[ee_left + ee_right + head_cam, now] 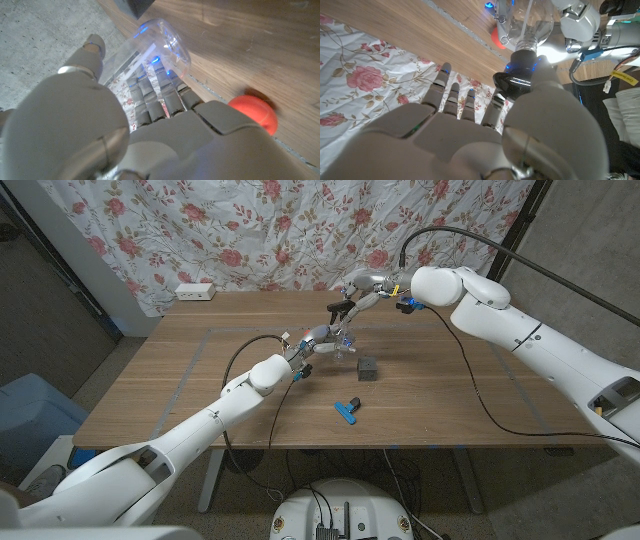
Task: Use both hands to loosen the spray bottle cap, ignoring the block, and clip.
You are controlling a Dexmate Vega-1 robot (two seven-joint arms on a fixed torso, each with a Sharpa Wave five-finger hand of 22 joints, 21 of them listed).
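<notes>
The clear spray bottle stands tilted at the table's middle, topped by a black spray cap. My left hand grips the bottle's body; in the left wrist view its fingers wrap the clear bottle. From the right, my right hand reaches down onto the cap. The right wrist view has the black cap pinched between the thumb and a finger, the other fingers spread, with the bottle neck beyond it.
A dark grey block sits just right of the bottle. A blue and black clip lies nearer the front edge. A small orange-red round thing lies on the wood beside the bottle. A white power strip lies far left.
</notes>
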